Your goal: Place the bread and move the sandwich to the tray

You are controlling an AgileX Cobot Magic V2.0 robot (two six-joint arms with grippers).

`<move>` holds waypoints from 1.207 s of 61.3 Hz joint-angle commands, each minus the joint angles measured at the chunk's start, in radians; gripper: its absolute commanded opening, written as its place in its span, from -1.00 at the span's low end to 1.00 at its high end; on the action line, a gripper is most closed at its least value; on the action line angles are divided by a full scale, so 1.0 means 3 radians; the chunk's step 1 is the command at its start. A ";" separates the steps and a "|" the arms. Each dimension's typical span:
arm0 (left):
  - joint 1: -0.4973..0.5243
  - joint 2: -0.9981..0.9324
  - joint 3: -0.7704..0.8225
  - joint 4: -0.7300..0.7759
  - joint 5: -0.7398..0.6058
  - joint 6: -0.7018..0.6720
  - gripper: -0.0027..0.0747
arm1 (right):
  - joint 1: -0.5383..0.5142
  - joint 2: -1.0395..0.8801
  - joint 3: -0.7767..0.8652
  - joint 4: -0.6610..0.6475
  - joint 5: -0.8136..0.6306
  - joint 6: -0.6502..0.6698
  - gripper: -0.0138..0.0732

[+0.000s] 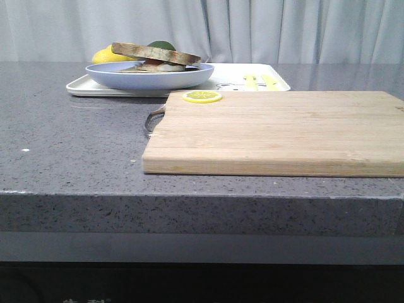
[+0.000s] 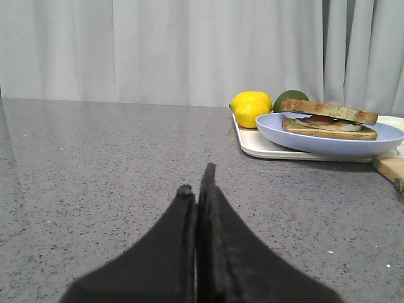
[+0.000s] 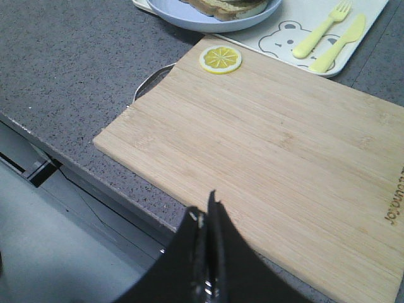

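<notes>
The sandwich [image 1: 158, 63] lies on a round light-blue plate [image 1: 149, 77], which stands on the white tray [image 1: 82, 87] at the back left. A brown-crusted slice of bread [image 1: 154, 52] rests on top of it, tilted. In the left wrist view the bread [image 2: 328, 111] covers a white and red filling above a lower slice on the plate [image 2: 328, 144]. My left gripper [image 2: 197, 180] is shut and holds nothing, low over the grey counter and well short of the tray [image 2: 252, 144]. Over the front edge of the cutting board, my right gripper [image 3: 205, 205] is also shut and holds nothing. Neither gripper shows in the front view.
A wooden cutting board [image 1: 284, 129] with a metal handle fills the right of the counter, a lemon slice [image 1: 202, 96] at its far left corner. A lemon [image 2: 251, 108] and an avocado [image 2: 289, 98] sit behind the plate. The counter's front edge drops off below the right gripper.
</notes>
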 commanded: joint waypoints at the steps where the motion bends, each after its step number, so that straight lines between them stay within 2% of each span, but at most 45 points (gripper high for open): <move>1: 0.0006 -0.0079 0.0009 -0.0025 -0.0270 -0.0039 -0.98 | -0.0067 -0.0070 -0.0041 -0.0030 -0.0255 -0.0026 -0.95; 7: 0.0006 -0.0079 0.0009 -0.0025 -0.0270 -0.0039 -0.98 | -0.0346 -0.0210 0.0145 -0.0030 -0.0480 -0.0026 -0.95; 21: 0.0006 -0.0073 0.0009 -0.0025 -0.0270 -0.0039 -0.98 | -0.1091 -0.0850 0.1039 0.0053 -0.1623 -0.0026 -0.95; 36: 0.0006 -0.0073 0.0009 -0.0025 -0.0270 -0.0039 -0.98 | -0.1621 -0.1622 0.1914 0.0210 -0.2014 -0.0026 -0.95; 47: 0.0006 -0.0073 0.0009 -0.0025 -0.0270 -0.0039 -0.98 | -0.1707 -0.1991 0.2337 0.0221 -0.2264 -0.0026 -0.95; 59: 0.0006 -0.0073 0.0009 -0.0025 -0.0270 -0.0039 -0.98 | -0.1707 -0.2205 0.2779 0.0224 -0.2866 -0.0026 -0.95; 74: 0.0006 -0.0067 0.0009 -0.0025 -0.0270 -0.0039 -0.98 | -0.1707 -0.2199 0.2781 0.0225 -0.2761 -0.0026 -0.95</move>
